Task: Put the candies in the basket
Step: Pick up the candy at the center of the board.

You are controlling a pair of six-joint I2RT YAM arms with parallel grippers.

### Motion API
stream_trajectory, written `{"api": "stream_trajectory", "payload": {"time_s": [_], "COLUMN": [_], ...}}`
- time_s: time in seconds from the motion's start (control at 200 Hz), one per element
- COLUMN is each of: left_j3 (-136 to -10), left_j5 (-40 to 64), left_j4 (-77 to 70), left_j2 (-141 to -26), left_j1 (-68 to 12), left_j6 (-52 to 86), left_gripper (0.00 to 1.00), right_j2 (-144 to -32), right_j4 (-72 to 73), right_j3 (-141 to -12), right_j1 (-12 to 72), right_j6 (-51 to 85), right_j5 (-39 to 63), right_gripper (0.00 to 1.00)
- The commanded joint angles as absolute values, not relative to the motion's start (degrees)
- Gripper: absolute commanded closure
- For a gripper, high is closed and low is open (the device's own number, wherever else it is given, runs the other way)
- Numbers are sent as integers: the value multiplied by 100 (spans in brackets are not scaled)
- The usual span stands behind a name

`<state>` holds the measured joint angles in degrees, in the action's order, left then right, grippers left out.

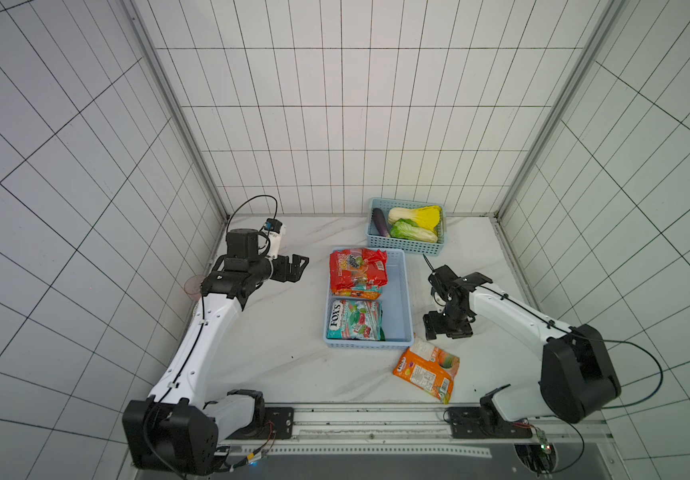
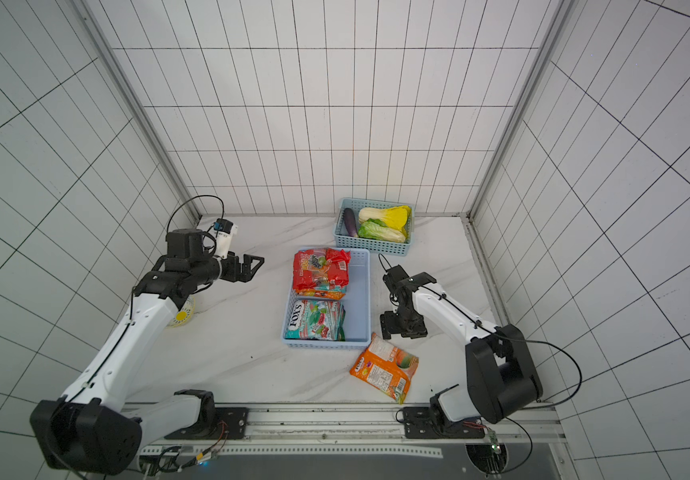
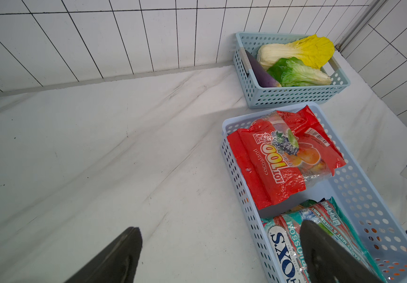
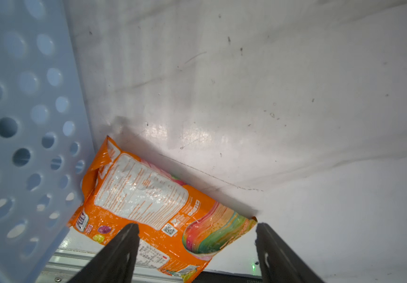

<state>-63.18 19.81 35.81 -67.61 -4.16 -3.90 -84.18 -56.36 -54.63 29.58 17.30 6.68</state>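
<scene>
Right side: your right gripper [image 4: 197, 227] points down at the table, jaws apart, nothing pinched. The orange bag [image 4: 148, 196] lies flat below it, one end between the fingers. The bag's far corner sits close against the basket [image 4: 26, 122] wall, just beside the gripper.

Left side: your left gripper [image 1: 293, 266] hangs wide open and empty, near the basket's other long side and well apart from the orange bag.

In the basket: red bag [image 1: 358, 270] and teal bag [image 1: 353, 320], each on top of other bags.
</scene>
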Motion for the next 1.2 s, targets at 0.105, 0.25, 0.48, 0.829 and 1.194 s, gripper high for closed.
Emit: {"api": "stream_trajectory", "payload": {"time_s": [0.105, 0.25, 0.48, 0.829, 1.194], "left_j3": [-6252, -6302, -6328, -6228, -6334], "left_j5": [2037, 1946, 1998, 2072, 2037], "left_j4": [3370, 3436, 3463, 3320, 3444], "left_j2": [-6714, -6739, -6752, -6769, -6784], "left_j1": [-369, -325, -257, -248, -209], "left_j6": [-363, -356, -307, -280, -263], "left_gripper": [2, 2, 2, 2, 2], "right_j2": [-8856, -9119, -10016, -9873, -8673], "right_j4": [-5359, -5332, -5266, -5390, -6093], "right_j3": [-5212, -5188, -5184, -5225, -5789], "right_j1": [3105, 3259, 3587, 3475, 3092], "right_j6": [1648, 1707, 1759, 1776, 1948], "right_j5": [811, 712, 937, 737, 123], "right_gripper": [25, 24, 34, 97, 100]}}
